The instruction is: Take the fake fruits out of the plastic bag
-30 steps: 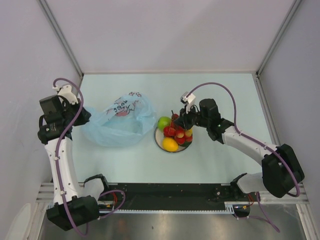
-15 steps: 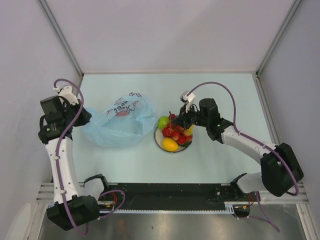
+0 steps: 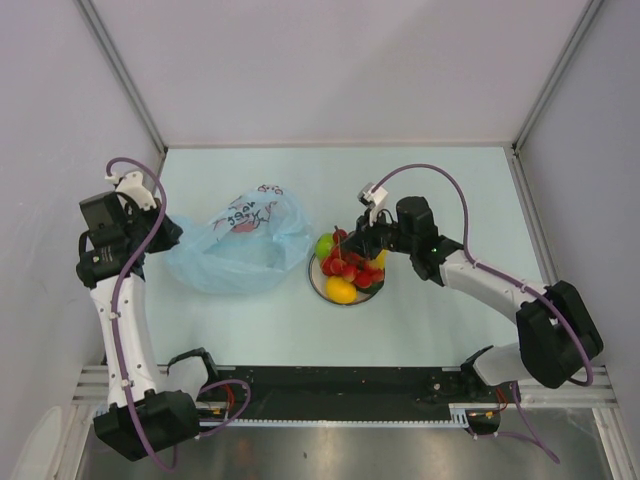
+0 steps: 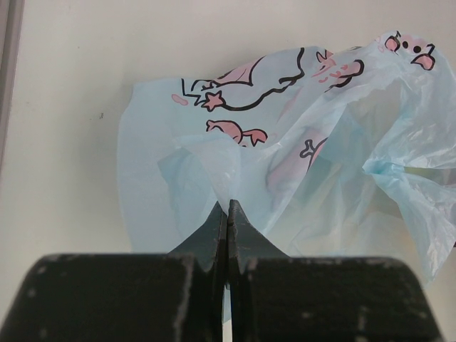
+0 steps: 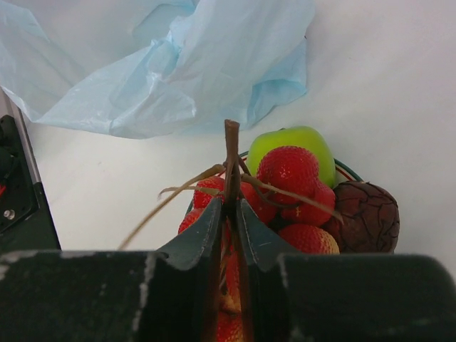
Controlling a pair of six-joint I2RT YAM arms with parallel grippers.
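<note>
Right gripper is pinching the berry cluster by its stem at the plate, three o'clock of the plastic bag; lowering fully before releasing is looking wise

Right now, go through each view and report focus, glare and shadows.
Top external: even, diffuse light, faint shadows, plastic bag sharp. Left wrist: bag print crisp, left gripper dark and soft-edged up close. Right wrist: berry cluster and green apple sharp, no harsh glare; right gripper blurred in the foreground.

left claw pinched closed, arm upright | right claw pinched closed, arm extended
</note>
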